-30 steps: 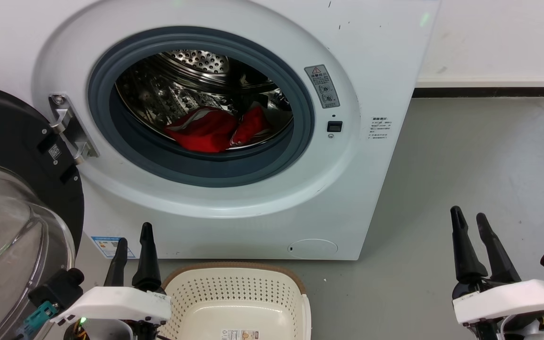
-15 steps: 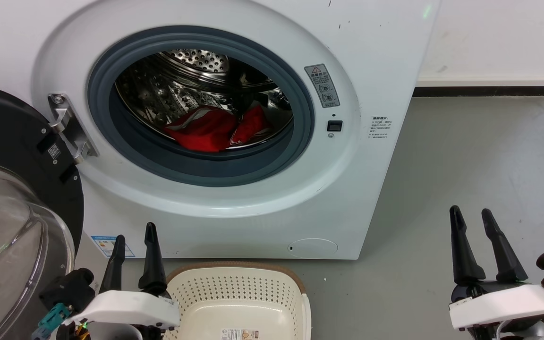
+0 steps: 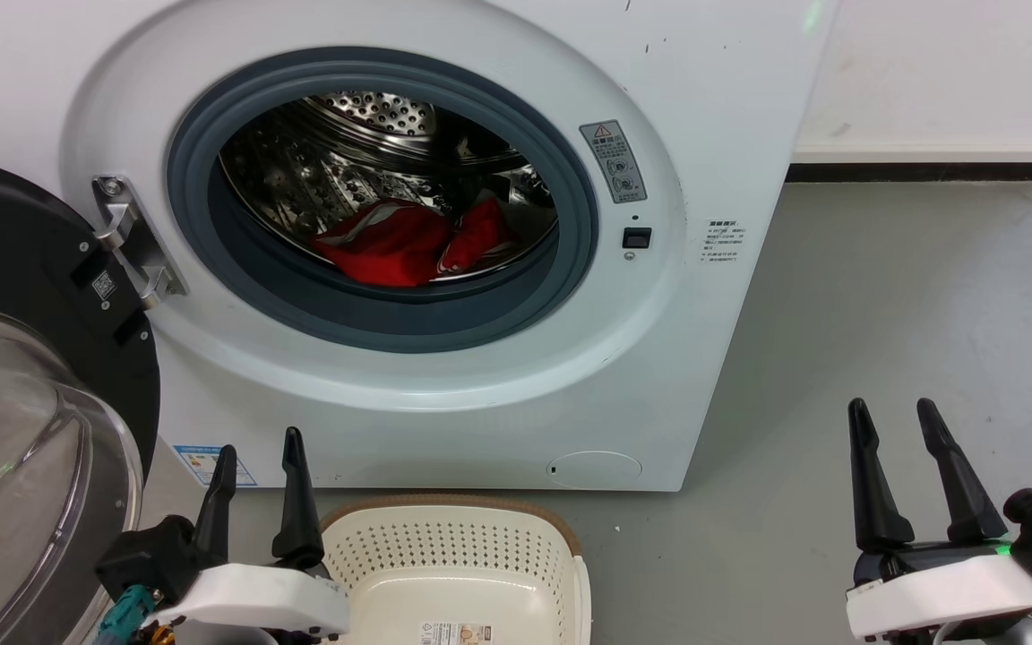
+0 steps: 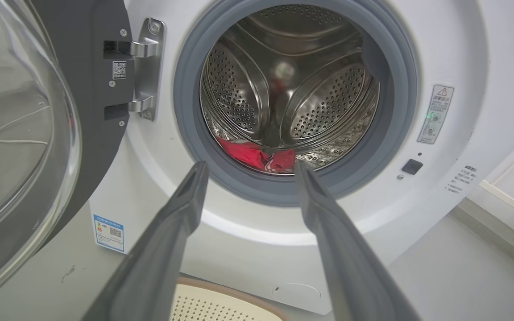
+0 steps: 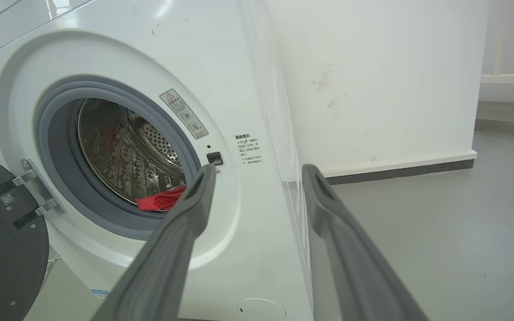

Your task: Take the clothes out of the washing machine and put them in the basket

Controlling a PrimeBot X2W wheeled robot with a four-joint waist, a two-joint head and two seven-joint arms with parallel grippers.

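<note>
Change over the past second is slight but telling: both pairs of fingers have stayed wide open, and the left gripper [image 3: 260,441] has slid a little toward the basket [image 3: 444,506] and sunk lower in the head view. The washing machine [image 3: 444,403] sits almost where it did, so this is the arms' doing, not the camera's. I read it as readying for a first reach; nothing has been fetched yet. The clothes [image 3: 391,246] lie in a red heap at the bottom of the drum [image 3: 364,116], behind the grey seal. The basket, with no garment in it, stands on the floor [image 3: 883,296] just in front of the machine. The door [image 3: 23,269] is swung wide to the robot's left, so the mouth is free.

The left gripper's fingers are well apart, holding and touching nothing. In its wrist view it points at the drum mouth, the red heap framed between its tips. The right gripper [image 3: 891,405] is likewise spread and empty, over the floor off the machine's right corner, well apart from the clothes.
</note>
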